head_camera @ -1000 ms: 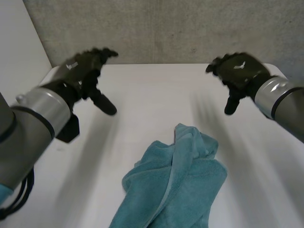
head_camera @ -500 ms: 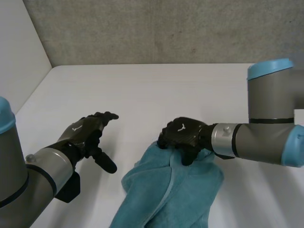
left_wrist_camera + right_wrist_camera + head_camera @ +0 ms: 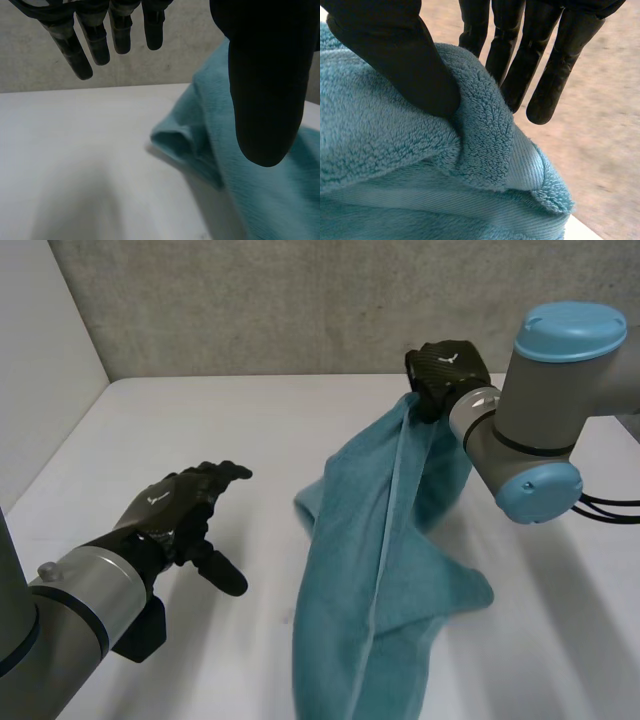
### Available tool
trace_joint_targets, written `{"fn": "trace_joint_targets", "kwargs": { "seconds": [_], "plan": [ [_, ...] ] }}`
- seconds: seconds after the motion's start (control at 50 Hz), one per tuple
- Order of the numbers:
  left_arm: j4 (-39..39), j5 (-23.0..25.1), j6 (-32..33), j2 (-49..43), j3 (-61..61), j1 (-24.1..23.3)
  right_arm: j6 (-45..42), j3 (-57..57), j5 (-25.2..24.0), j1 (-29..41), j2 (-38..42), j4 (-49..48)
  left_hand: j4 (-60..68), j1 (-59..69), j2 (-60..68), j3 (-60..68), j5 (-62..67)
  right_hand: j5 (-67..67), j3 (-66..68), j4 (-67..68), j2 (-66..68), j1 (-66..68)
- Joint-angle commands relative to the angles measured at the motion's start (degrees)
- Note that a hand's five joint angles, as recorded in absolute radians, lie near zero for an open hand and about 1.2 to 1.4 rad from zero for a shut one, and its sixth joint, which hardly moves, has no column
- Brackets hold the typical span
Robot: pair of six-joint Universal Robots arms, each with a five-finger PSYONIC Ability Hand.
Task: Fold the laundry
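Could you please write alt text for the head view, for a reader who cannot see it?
The right robot hand holds a teal towel up by one end above the white table, the cloth draping down toward the near edge. The left robot hand hovers open beside it, fingers spread, not touching the towel.

Teal towel (image 3: 385, 540): fluffy terry cloth, flat-woven band near hem. Table (image 3: 250, 430): smooth matt white. Wall (image 3: 300, 300): rough grey.
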Motion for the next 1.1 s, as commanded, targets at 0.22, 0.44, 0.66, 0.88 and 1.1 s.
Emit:
{"fn": "trace_joint_targets", "kwargs": {
  "seconds": [0.22,0.44,0.66,0.88,1.1],
  "plan": [
    [0.1,-2.6,-5.2,-14.2,7.2,-13.4,-1.4,-0.7,5.3,0.6,5.6,0.0,3.9,3.8,3.9,3.9,4.1,14.5,12.5,11.7,12.9,26.1],
    [2.9,-11.5,-5.1,-23.4,8.9,-18.1,-1.2,1.6,5.6,-0.4,5.0,-0.2,3.7,3.7,3.8,3.7,3.9,14.5,12.5,11.7,12.9,26.1],
    [3.9,-12.3,-5.0,-26.5,10.6,-21.3,-1.5,3.4,9.6,-2.1,4.6,-5.6,3.5,3.5,3.6,3.6,3.7,14.5,12.5,11.7,12.9,26.1],
    [7.7,-19.9,-4.6,-26.9,10.1,-21.7,-2.2,3.9,10.1,-4.8,4.8,-9.0,2.0,2.0,2.1,2.1,2.2,14.5,12.5,11.7,12.9,26.1],
    [7.7,-20.0,-4.5,-27.9,10.0,-21.7,-3.5,4.0,11.0,-6.3,5.6,-10.7,1.4,1.3,1.4,1.4,1.5,14.5,12.5,11.7,12.9,26.1]
  ]
}}
